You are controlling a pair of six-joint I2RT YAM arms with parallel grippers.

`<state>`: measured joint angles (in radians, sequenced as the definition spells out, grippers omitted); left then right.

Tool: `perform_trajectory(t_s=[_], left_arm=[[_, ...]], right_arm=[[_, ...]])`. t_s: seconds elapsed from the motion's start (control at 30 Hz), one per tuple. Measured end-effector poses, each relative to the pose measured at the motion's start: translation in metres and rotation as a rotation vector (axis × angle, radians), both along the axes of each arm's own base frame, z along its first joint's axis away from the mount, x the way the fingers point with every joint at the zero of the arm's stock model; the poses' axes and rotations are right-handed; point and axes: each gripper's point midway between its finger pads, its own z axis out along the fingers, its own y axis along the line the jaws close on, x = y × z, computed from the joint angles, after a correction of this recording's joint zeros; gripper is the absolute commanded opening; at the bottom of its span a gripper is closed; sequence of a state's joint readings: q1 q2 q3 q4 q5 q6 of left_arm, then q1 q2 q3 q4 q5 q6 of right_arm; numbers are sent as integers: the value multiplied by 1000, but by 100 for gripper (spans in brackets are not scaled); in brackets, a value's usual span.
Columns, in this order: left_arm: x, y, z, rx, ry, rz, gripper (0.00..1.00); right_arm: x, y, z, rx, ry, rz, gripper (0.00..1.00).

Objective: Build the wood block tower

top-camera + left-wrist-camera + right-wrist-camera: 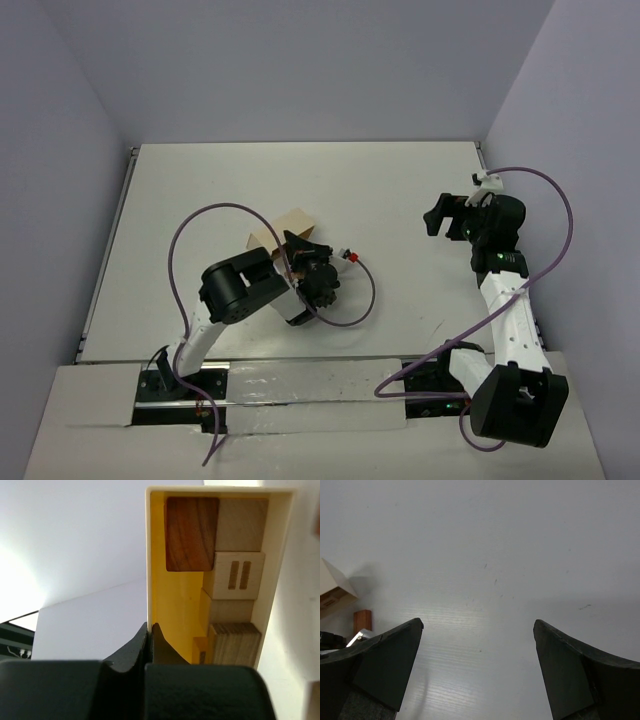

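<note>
My left gripper (pixel 301 250) is shut on the thin side wall of the pale wooden box (pixel 283 230). In the left wrist view the fingers (pixel 150 626) pinch that wall (pixel 148 555). Inside the box lie several wood blocks: a dark reddish-brown one (pixel 191 534), a plain tan one (pixel 243 524), a slotted pale one (pixel 239 575) and a layered one (pixel 235 642). One small reddish block (pixel 350 257) lies on the table right of the box; it also shows in the right wrist view (pixel 362 620). My right gripper (pixel 433 215) is open and empty over bare table (pixel 478 625). No tower is in view.
The white table (pixel 300 180) sits between lilac walls at the back and both sides. A purple cable (pixel 355 310) arcs over the left arm. The right arm's cable (pixel 560 200) arcs by the right wall. The box corner (pixel 332 587) shows at the right wrist view's left edge.
</note>
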<state>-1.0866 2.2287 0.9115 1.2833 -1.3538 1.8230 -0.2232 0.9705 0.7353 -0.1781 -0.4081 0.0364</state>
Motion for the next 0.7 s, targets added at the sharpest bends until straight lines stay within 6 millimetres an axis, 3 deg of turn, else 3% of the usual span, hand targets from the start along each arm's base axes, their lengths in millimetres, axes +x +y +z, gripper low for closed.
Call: perform_trajectory(t_s=[0.3,0.4,0.7], left_arm=[[-7,-15,19,-10,-17,-36,0],[-1,-16,26,-29,-28,-26,0],[17,11,26,-17,-26,56,0]], right_arm=[[0,0,-4,4,13,1,100],[0,-1,-4,4,12,-3,100],[1,-3,-5,7,19,-5,100]])
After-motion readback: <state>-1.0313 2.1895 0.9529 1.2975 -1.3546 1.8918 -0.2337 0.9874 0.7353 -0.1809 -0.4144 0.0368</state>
